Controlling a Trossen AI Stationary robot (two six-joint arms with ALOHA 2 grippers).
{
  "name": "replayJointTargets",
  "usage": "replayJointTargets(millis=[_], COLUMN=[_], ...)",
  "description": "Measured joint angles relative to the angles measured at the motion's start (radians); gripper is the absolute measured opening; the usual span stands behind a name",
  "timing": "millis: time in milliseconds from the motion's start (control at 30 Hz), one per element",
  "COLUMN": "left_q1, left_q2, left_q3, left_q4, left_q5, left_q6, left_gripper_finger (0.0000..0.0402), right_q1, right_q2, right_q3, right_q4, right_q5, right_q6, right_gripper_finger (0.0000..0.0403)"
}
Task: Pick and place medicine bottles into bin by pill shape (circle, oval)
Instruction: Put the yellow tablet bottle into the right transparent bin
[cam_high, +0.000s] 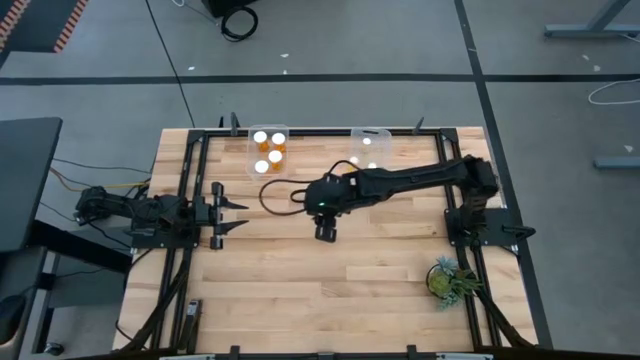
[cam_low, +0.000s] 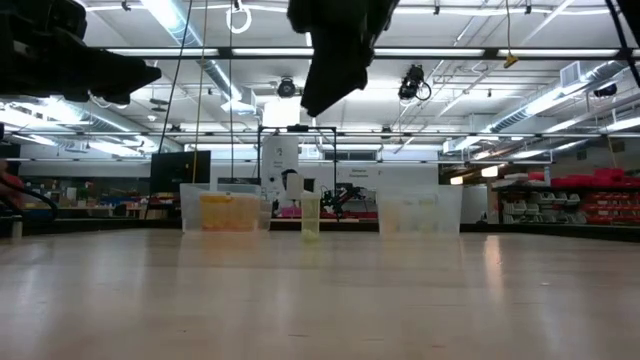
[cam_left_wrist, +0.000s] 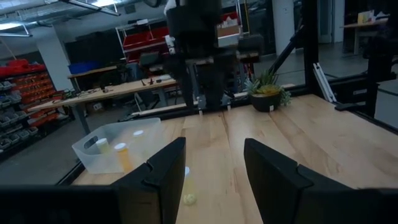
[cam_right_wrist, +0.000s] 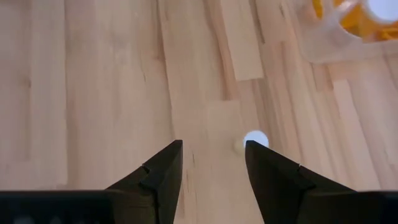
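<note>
One small bottle stands upright on its base on the table. Its white cap (cam_right_wrist: 255, 140) shows from above in the right wrist view, and it shows between the two bins in the low view (cam_low: 310, 214). My right gripper (cam_right_wrist: 211, 146) is open and hangs above the table's middle (cam_high: 326, 232), pointing down, with the cap just beside one finger and below it. The far left bin (cam_high: 268, 150) holds several orange bottles. The far right bin (cam_high: 370, 147) holds a few. My left gripper (cam_high: 240, 215) is open and empty at the table's left.
A green plant in a pot (cam_high: 450, 278) stands at the near right corner. A dark cable loop (cam_high: 275, 196) lies left of my right arm. Black frame rails run along the table's left, right and far edges. Bare wood lies toward the near edge.
</note>
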Motion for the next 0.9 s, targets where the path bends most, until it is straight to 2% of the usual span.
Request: replayJointTargets(millis=[500,900], left_q1=[0.0,0.0], left_q2=[0.001,0.0], left_q3=[0.0,0.0], left_q4=[0.001,0.0], left_q5=[-0.001,-0.001], left_q6=[0.001,0.001], left_gripper_finger=[0.0172,0.0172], right_q1=[-0.011,-0.078], right_q2=[0.266,0.35], right_q3=[0.371,0.393], right_q4=[-0.222,-0.239], right_q5=[-0.003,-0.011], right_q6=[-0.085,-0.113], right_gripper_finger=[0.0181,0.0181])
